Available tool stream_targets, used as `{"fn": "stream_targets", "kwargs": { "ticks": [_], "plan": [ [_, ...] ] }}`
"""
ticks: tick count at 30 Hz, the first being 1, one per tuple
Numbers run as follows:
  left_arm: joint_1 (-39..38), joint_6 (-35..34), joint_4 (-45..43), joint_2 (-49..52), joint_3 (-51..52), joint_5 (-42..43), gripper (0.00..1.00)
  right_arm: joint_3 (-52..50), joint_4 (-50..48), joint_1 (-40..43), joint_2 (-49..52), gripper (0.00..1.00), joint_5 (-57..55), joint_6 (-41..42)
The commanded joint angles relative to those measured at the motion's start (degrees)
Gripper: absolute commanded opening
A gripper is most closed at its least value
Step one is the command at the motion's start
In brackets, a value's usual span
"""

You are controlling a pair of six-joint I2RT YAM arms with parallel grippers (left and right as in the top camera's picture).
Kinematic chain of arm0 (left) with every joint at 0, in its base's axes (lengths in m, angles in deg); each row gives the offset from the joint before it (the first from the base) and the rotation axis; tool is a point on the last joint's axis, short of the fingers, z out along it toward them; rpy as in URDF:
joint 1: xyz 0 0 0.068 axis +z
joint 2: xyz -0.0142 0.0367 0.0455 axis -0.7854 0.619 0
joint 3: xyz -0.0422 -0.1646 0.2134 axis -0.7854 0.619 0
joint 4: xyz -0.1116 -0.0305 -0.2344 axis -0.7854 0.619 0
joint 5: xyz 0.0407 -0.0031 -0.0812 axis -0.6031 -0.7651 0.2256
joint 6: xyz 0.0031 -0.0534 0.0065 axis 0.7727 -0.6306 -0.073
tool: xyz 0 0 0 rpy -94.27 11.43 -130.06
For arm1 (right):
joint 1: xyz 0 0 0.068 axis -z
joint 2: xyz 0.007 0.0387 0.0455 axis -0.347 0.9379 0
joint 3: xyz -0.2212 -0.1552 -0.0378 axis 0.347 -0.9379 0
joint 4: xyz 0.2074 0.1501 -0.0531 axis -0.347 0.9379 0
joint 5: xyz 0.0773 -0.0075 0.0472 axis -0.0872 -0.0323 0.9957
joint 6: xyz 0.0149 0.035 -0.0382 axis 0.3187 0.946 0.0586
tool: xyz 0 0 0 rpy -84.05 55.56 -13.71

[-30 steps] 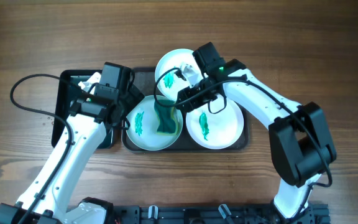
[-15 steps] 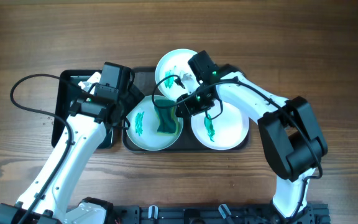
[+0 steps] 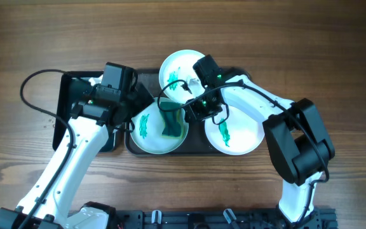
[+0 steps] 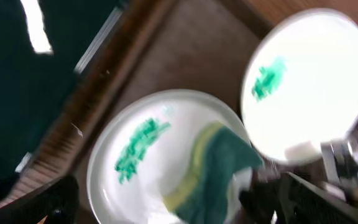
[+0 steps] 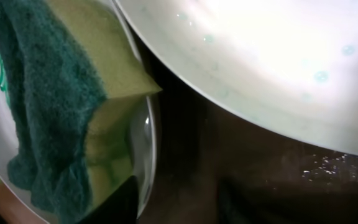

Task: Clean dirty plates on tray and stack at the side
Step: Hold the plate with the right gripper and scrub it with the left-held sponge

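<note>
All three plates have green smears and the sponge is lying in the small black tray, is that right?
No. The sponge is on the left-hand plate, not in the small black tray, as the overhead view shows.

Overhead view: illumination is bright, even and from above, with sharp focus edge to edge. The arms [image 3: 75, 152] cast only faint, soft shadows on the wooden table [image 3: 335, 38]. Left wrist view: motion blur affects the whole frame. The rear plate [image 4: 306, 81] is overexposed to near-featureless white, and a bright streak of glare crosses the dark black tray [image 4: 17, 81]. Right wrist view: very close range. The sponge [image 5: 55, 99] fibres are crisp, the upper plate [image 5: 278, 62] is washed out, and the tray [image 5: 272, 180] lies in deep shadow.
</note>
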Motion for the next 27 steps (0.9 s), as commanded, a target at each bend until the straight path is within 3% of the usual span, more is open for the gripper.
{"fn": "stream_targets", "kwargs": {
  "ticks": [1,4,7,13,19,27],
  "plan": [
    [0.31,6.86,-0.09,0.48,0.42,9.44,1.00,-0.42,-0.35,0.24,0.74,0.34,1.53,-1.01],
    [0.31,6.86,-0.31,0.48,2.71,9.42,0.86,-0.42,-0.33,0.24,0.74,0.23,1.53,-0.98],
    [0.31,7.98,-1.46,0.74,5.31,10.54,0.75,-0.85,-0.44,0.24,0.74,0.21,1.53,-1.01],
    [-0.72,16.04,-10.14,5.05,7.61,22.14,0.79,-1.27,-1.46,0.17,0.76,0.22,1.57,-1.01],
    [-5.81,18.91,-15.56,13.68,7.61,22.27,0.79,-1.27,-2.29,0.17,0.76,0.22,2.95,-1.07],
    [-7.48,21.68,-20.83,17.68,7.61,21.51,0.69,-1.27,-2.56,0.17,0.76,0.22,3.26,-1.18]
  ]
}}
